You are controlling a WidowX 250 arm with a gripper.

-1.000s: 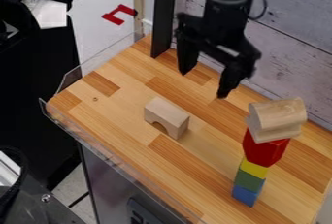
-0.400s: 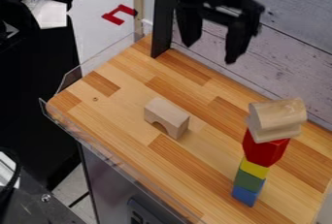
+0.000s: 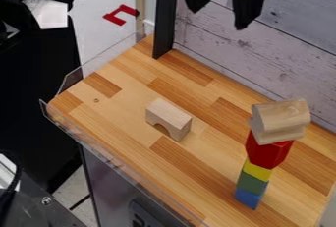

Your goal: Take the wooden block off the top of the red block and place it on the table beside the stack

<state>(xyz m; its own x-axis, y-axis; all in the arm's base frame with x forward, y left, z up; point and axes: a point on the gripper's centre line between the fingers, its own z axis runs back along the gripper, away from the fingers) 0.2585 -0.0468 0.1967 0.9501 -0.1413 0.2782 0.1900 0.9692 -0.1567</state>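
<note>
My view cuts off the gripper (image 3: 218, 18) at the top edge, so I see little beyond its two dark fingers, spread wide apart with nothing between them, in front of the whitewashed plank wall (image 3: 289, 44). Below, on the striped butcher-block counter (image 3: 125, 108), I have a pale, smooth wooden arch block (image 3: 172, 115), its curved cutout partly in shadow. Nearer the right side stands a tower: a blue block (image 3: 248, 198) at the bottom, then a green block (image 3: 252, 183), a yellow block (image 3: 258, 170), a faceted red block (image 3: 267, 151), and pale wooden pieces (image 3: 281, 118) with rounded sides on top. I can't tell exactly where those upper pieces meet. A clear plastic guard (image 3: 111, 155) edges the counter, hard to make out in places.
</note>
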